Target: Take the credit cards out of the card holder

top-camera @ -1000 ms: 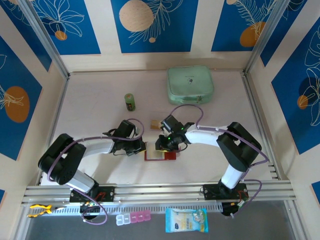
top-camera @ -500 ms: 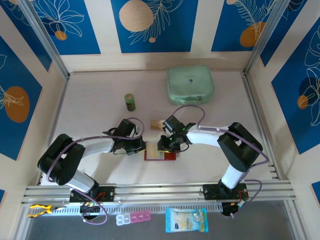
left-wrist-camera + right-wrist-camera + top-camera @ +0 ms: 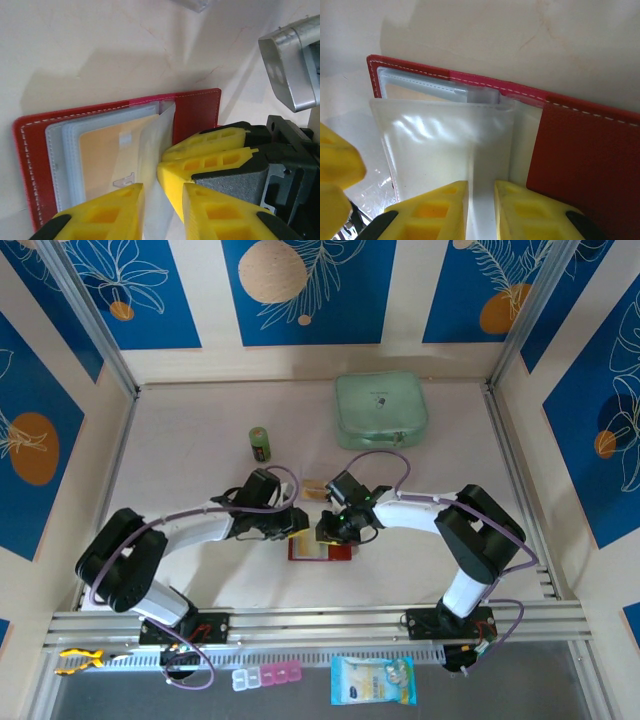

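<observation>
Tan plastic credit card [image 3: 107, 150] in the red folding card holder [image 3: 197, 112]: stiff and slick, so grip it by an edge. Your right tool [image 3: 481, 192] is parted around the floppy clear pocket leaf [image 3: 445, 145]; left tool [image 3: 160, 205] is narrowly parted.

No lettering can be read anywhere. The mint green zip case [image 3: 381, 410] bears a small dark mark, perhaps a logo, too small to make out. Print on the light blue plastic packet [image 3: 372, 681] is blurred. The orange card [image 3: 110, 150] in the red folding card holder [image 3: 30, 160] shows no legible characters.
</observation>
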### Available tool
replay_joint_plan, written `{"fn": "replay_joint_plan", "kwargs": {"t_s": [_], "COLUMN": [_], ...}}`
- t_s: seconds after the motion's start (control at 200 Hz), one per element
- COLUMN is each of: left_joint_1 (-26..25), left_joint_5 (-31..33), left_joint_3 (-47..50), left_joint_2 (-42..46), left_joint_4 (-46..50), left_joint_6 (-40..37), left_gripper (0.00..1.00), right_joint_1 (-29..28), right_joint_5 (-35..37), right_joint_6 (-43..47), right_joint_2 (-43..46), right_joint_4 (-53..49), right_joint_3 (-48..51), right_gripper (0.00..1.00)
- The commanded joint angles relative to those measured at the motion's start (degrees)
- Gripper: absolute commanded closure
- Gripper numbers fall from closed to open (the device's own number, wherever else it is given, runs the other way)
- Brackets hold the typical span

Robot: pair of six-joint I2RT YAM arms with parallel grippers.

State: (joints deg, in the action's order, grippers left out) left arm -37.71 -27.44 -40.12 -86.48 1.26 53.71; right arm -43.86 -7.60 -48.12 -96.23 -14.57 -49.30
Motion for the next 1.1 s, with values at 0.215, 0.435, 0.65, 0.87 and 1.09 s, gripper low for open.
{"fn": "replay_joint_plan", "kwargs": {"t_s": [0.215, 0.435, 0.65, 0.87, 1.09], "left_joint_1": [-2.9, -3.53, -3.59, -4.01, -4.37], "left_joint_5": [-1.48, 4.04, 5.98, 3.06, 0.41], "left_joint_3": [1.62, 2.06, 1.79, 2.44, 2.46], "left_joint_2": [-2.73, 0.36, 2.31, -0.68, -2.14], "left_joint_4": [-3.89, -0.11, 2.7, -1.77, -6.49], "left_joint_6": [4.1, 4.28, 4.01, 5.94, 8.33], "left_gripper": [0.72, 0.68, 0.62, 0.62, 0.67], "right_joint_1": [0.0, -0.09, -0.09, -0.27, -0.57], "right_joint_5": [-1.02, -1.11, -1.36, -1.27, -0.14], "right_joint_6": [-0.48, -0.55, -0.55, -0.46, -0.2], "right_joint_2": [0.14, 0.11, 0.25, 0.77, 3.36], "right_joint_4": [-0.42, -0.13, 0.33, 0.42, -0.38], "right_joint_3": [0.95, 1.02, 1.41, 1.49, 1.49], "right_gripper": [0.79, 0.79, 0.79, 0.79, 0.78]}}
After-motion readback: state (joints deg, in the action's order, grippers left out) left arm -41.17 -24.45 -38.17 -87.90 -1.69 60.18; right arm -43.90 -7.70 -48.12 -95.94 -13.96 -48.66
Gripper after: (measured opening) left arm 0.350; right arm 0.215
